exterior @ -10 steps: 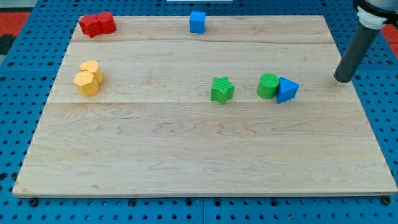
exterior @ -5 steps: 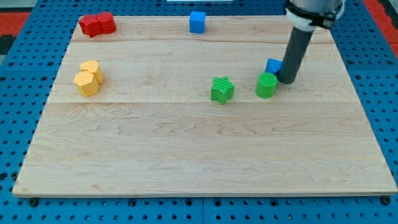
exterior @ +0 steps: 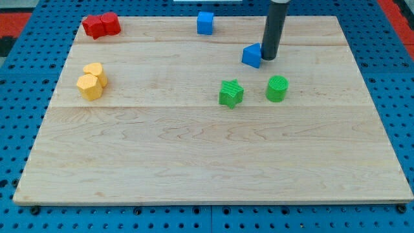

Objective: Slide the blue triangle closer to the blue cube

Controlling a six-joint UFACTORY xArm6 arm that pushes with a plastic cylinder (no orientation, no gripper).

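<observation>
The blue triangle lies on the wooden board right of centre near the view's top. My tip touches its right side. The blue cube sits at the board's top edge, up and to the left of the triangle, apart from it.
A green cylinder and a green star-shaped block sit below the triangle. Two red blocks are at the top left corner. Two yellow blocks are at the left.
My tip came in from the far right, met the blue triangle beside the green cylinder, and pushed it up and to the left, away from the cylinder and toward the blue cube.
</observation>
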